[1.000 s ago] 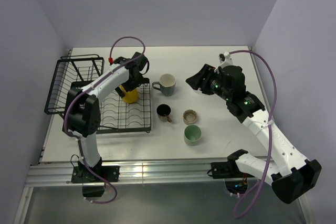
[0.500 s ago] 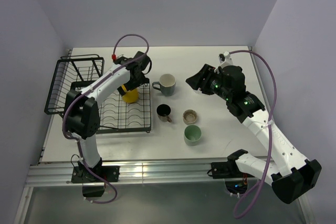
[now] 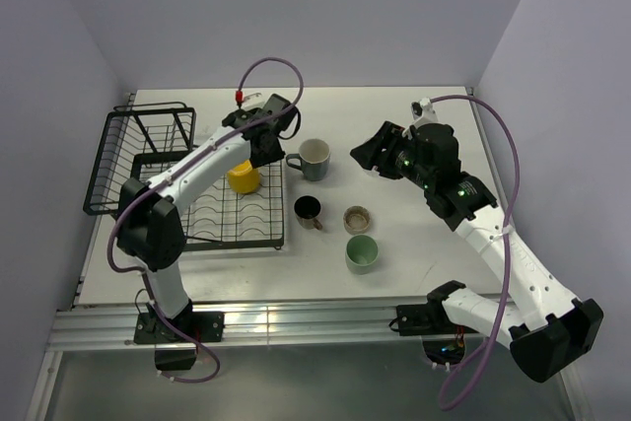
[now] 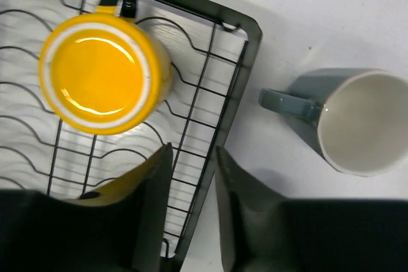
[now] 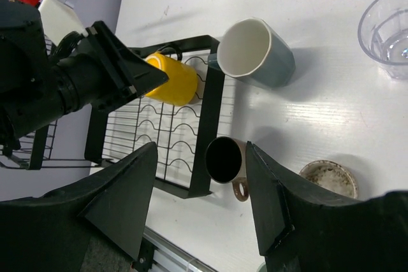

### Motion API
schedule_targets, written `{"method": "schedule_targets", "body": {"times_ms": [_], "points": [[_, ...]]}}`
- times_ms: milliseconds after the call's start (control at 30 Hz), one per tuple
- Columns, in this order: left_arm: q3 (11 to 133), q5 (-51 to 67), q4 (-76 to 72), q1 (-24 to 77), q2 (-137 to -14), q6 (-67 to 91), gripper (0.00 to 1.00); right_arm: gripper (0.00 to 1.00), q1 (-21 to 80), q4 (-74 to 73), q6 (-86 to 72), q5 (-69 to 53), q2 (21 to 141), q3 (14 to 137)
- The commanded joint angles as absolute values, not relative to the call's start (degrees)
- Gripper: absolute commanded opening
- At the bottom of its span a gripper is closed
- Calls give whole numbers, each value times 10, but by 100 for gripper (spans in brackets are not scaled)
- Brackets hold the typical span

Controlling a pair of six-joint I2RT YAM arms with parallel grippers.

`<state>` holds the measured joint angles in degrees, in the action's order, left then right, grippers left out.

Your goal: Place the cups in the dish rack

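Note:
The yellow mug point(image 3: 244, 177) stands mouth down on the dish rack point(image 3: 212, 224), also seen in the left wrist view as yellow mug point(image 4: 102, 81) on dish rack point(image 4: 239, 68). My left gripper point(image 3: 274, 150) hovers over the rack's right edge, between the yellow mug and the grey mug point(image 3: 314, 158). Its jaws are narrowed but apart and hold nothing point(image 4: 191, 157). The black mug point(image 3: 309, 209), beige-brown cup point(image 3: 357, 218) and pale green tumbler point(image 3: 361, 252) stand on the table. My right gripper point(image 3: 367, 155) hangs open and empty point(image 5: 201, 151) high above the table, to the right of the grey mug. The clear glass point(image 5: 389, 23) shows only in the right wrist view.
The rack's raised basket point(image 3: 148, 130) is at the far left by the wall. A purple cable point(image 3: 266, 66) arcs above the left wrist. The table's near edge meets a metal rail point(image 3: 296, 322).
My left gripper has moved right, off the yellow mug toward the grey mug, and its jaws have narrowed. The yellow mug stays in the rack. The right arm has not moved.

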<state>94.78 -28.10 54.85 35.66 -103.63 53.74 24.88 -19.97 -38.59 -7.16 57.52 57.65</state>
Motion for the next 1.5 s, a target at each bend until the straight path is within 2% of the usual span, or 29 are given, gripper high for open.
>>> {"method": "schedule_targets", "body": {"times_ms": [0,33,133,267,700,1467], "points": [[928,-229,485,356,-1033,488,31,65,252,-200,-378,-59,575,596],[927,-229,486,356,-1039,491,21,65,252,-201,-377,-55,573,598],[933,-236,491,351,-1070,500,8,65,253,-207,-374,-53,570,599],[933,-228,482,345,-1103,499,2,65,253,-212,-371,-49,570,599],[871,-246,470,295,-1097,505,0,65,252,-191,-370,-59,591,584],[853,-316,507,233,-1064,547,1,64,271,-187,-339,-37,672,586]]}}
